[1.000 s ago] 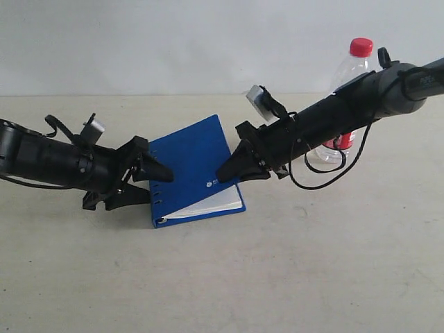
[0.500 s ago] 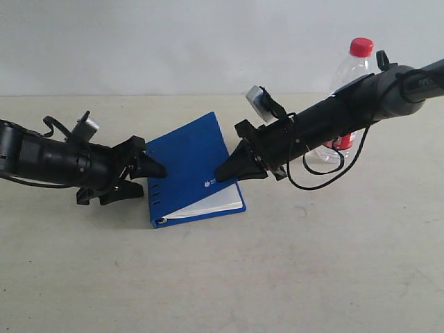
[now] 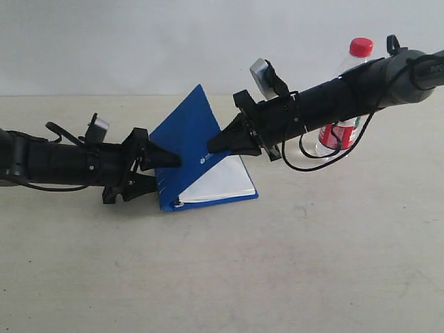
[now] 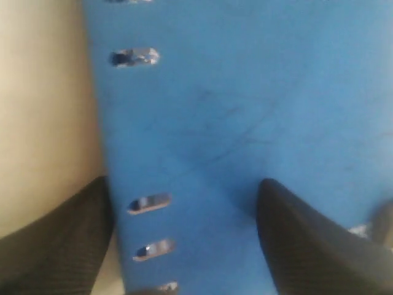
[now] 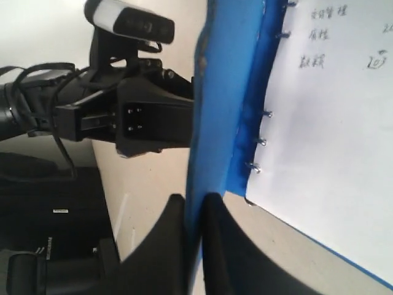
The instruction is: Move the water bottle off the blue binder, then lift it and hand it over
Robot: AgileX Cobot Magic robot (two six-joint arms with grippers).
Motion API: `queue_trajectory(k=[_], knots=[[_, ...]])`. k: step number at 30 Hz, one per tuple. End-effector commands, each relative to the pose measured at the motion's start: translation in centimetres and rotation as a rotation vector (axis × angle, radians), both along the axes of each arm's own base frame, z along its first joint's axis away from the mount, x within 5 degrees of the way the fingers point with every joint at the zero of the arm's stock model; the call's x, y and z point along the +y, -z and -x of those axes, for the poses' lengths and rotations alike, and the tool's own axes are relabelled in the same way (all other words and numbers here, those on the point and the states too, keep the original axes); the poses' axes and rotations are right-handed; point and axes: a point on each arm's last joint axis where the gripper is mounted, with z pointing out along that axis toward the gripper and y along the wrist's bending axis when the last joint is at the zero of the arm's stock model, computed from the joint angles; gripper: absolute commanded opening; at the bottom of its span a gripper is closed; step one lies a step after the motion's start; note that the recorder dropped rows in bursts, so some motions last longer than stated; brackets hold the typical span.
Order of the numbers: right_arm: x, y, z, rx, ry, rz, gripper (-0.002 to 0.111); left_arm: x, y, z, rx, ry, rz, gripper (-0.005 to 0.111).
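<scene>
Exterior view: my right hand [image 3: 211,147] is clamped on the cover of the blue binder [image 3: 184,135], tipping it up off the white pages, with the arm stretched low across. My left hand [image 3: 163,171], jaws wide apart, straddles the spine edge, likely ready to grip. The water bottle [image 3: 333,137] stands upright on the table [image 3: 312,263] behind my right arm, clear of the binder.
</scene>
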Motion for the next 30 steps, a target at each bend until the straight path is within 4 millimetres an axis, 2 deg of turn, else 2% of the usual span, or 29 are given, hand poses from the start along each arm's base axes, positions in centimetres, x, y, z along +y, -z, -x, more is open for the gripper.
queue_trajectory(k=[1, 3, 6, 12, 17, 18, 21, 25, 28, 30], knots=[[-0.1, 0.0, 0.4, 0.012, -0.037, 0.035, 0.000, -1.2, -1.8, -0.6, -0.154, 0.151, 0.109, 0.062], [-0.3, 0.3, 0.6, 0.023, -0.055, 0.074, 0.000, -1.5, -3.0, -0.8, -0.229, 0.208, 0.172, 0.062], [-0.6, 0.7, 0.8, 0.027, -0.084, 0.125, 0.000, -1.5, -3.6, -1.2, -0.263, 0.213, 0.164, 0.062], [-1.9, 2.3, 1.3, 0.028, -0.148, 0.358, 0.000, -1.5, -3.6, -1.2, -0.238, 0.204, 0.176, 0.062], [-2.3, 2.9, 0.3, -0.043, -0.065, 0.436, 0.000, -1.6, -3.6, -1.2, -0.212, 0.199, 0.189, 0.062], [-2.3, 2.9, 0.1, -0.044, -0.047, 0.442, 0.000, -1.8, -3.6, -1.1, -0.222, 0.208, 0.185, 0.062], [-2.3, 2.9, 0.3, -0.028, -0.061, 0.435, 0.000, -4.4, -4.1, -1.1, -0.281, 0.289, 0.172, 0.062], [-2.2, 2.8, 0.8, 0.003, -0.103, 0.417, 0.000, -6.6, -4.6, -1.0, -0.347, 0.360, 0.160, 0.062], [-2.2, 2.7, 0.9, 0.012, -0.116, 0.415, 0.000, -6.8, -4.8, -1.1, -0.361, 0.366, 0.157, 0.062], [-2.2, 2.7, 1.0, 0.018, -0.117, 0.414, 0.000, -5.9, -4.7, -1.3, -0.353, 0.342, 0.156, 0.062]])
